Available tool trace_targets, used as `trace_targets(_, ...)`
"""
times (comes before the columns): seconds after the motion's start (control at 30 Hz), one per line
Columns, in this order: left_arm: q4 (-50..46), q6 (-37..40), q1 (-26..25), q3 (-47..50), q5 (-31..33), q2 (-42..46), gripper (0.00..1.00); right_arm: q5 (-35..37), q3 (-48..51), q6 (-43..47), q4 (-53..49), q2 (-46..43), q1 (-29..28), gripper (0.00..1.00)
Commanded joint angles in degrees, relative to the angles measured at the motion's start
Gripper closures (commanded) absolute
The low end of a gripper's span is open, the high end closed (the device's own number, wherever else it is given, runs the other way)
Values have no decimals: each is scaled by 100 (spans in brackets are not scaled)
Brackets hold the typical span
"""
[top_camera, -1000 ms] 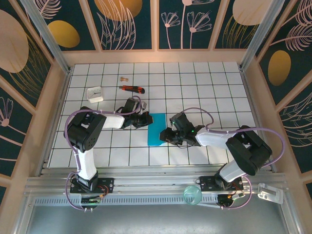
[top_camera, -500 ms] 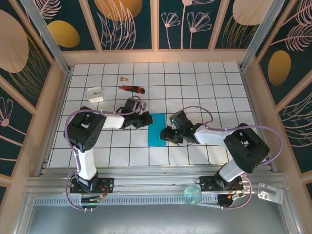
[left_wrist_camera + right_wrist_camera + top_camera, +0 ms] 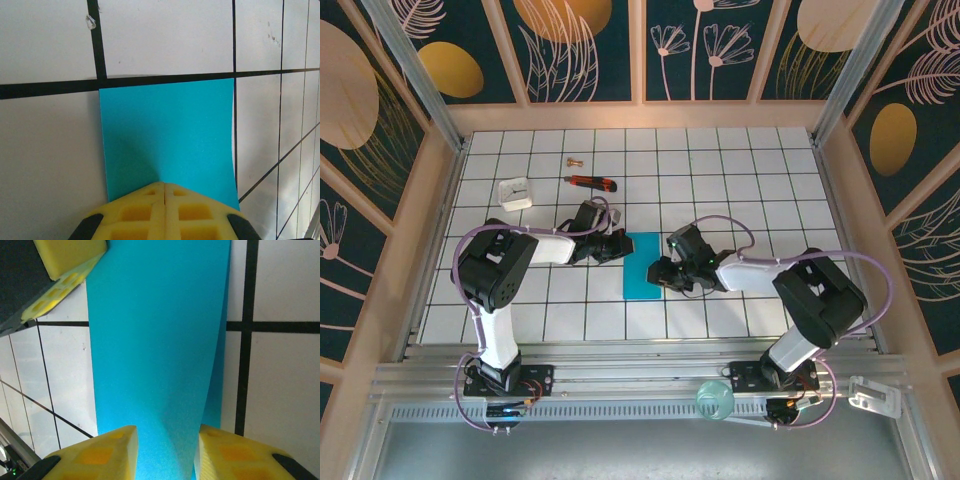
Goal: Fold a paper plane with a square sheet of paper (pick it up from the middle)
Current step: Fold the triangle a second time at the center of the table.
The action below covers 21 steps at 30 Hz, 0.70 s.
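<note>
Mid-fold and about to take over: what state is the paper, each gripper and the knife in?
square sheet of paper: folded into a narrow rectangle on the tiles, top layer bowing slightly.
left gripper: shut, tips resting on the paper's edge.
right gripper: open, fingers straddling the paper.
utility knife: lying flat, blade too small to tell.

The right gripper (image 3: pixel 660 272) has edged left, further over the square sheet of paper (image 3: pixel 642 258).

Overhead looking down, wrist views close, sharing paper (image 3: pixel 167 140)
</note>
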<state>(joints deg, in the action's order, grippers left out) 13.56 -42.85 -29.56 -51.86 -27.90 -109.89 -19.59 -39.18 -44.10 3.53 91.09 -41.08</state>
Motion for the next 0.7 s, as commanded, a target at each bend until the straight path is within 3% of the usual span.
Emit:
trace_targets(0.0,-392,69,-23,211,31,-217,100,-193,-139,-225,359,133,137,67)
trace_targets(0.37,-402,66,-23,204,13,-218,100,-559,-331,-450,820,528,551,73)
trace_targets(0.67,-450,59,-22,123,15,-226,100,-780,-608,-459,931,970,799,89)
